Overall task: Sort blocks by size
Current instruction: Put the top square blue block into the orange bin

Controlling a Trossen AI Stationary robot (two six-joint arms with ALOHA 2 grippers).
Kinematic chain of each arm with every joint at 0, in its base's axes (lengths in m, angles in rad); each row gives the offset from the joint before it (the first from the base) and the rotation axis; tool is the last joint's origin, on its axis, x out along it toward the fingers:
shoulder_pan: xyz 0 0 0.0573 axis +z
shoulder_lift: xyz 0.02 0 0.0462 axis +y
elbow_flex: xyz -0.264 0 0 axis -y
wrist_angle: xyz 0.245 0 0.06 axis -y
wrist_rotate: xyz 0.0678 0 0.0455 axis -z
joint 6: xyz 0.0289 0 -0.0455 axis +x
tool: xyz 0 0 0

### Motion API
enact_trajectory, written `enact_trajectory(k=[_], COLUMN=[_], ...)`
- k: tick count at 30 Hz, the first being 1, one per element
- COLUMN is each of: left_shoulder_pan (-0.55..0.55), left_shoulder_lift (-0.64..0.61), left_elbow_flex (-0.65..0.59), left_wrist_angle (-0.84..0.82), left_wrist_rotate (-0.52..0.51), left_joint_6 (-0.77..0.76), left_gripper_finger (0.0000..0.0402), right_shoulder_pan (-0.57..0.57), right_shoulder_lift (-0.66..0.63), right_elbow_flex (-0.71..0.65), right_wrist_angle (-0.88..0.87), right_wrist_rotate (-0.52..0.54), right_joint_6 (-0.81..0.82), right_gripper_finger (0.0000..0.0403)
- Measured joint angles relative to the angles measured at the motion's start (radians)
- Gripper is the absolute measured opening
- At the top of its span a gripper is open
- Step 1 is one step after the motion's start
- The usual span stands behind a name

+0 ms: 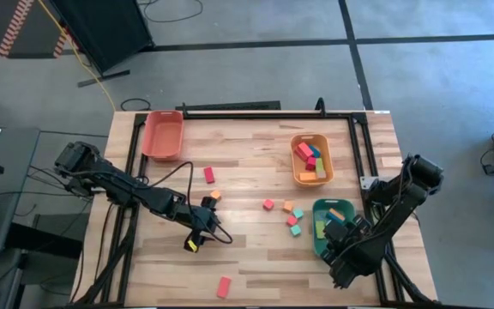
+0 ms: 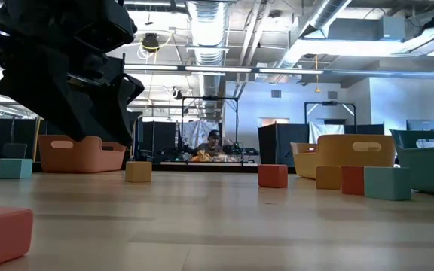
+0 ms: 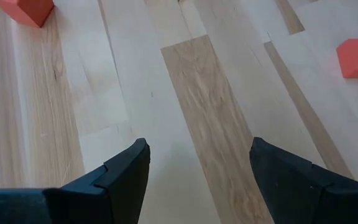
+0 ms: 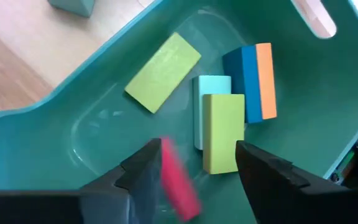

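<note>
Wooden butcher-block table point(image 1: 256, 257) with small coloured blocks scattered mid-table point(image 1: 288, 215). The right gripper point(image 4: 194, 165) hangs over the teal plastic tray point(image 4: 55, 134), fingers apart, a blurred pink rectangular block point(image 4: 179, 180) between them, above green, pale-blue and orange-blue bars lying inside. The left gripper point(image 3: 197, 168) hovers wide open over bare wood, holding nothing.

an open-plan lab or workshop: exposed ceiling ducts point(image 2: 209, 22), dark partitions point(image 2: 281, 147), concrete floor point(image 1: 256, 77).
</note>
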Motion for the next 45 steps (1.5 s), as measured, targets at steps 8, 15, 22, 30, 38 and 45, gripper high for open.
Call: enact_trajectory(k=[8,15,22,30,38,45], left_shoulder_pan=[0.0,0.0,0.0,0.0,0.0,0.036], left_shoulder_lift=[0.0,0.0,0.0,0.0,-0.059,-0.205], left_elbow_flex=[0.0,0.0,0.001,0.002,0.002,0.002], left_wrist_angle=[0.0,0.003,0.003,0.016,-0.013,-0.26], left_wrist_rotate=[-0.003,-0.026,-0.036,-0.105,-0.222,-0.296], left_joint_6=[0.013,0.028,0.032,0.047,0.07,-0.034], left_gripper_finger=[0.0265,0.0265,0.0265,0.0265,0.0265,0.0265], right_shoulder_pan=[0.0,-0.001,-0.008,-0.026,-0.074,-0.162], right_shoulder_lift=[0.0,0.0,0.0,0.0,0.0,0.0], right_elbow_flex=[0.004,0.049,0.062,0.064,0.121,0.135], right_wrist_angle=[-0.037,-0.12,-0.146,-0.141,-0.086,0.134], right_wrist_rotate=[0.003,0.082,0.119,0.206,0.419,0.579], right_joint_6=[0.006,0.023,0.029,0.025,-0.088,-0.357], right_gripper_finger=[0.0244,0.0244,0.0244,0.0244,0.0244,0.0244])
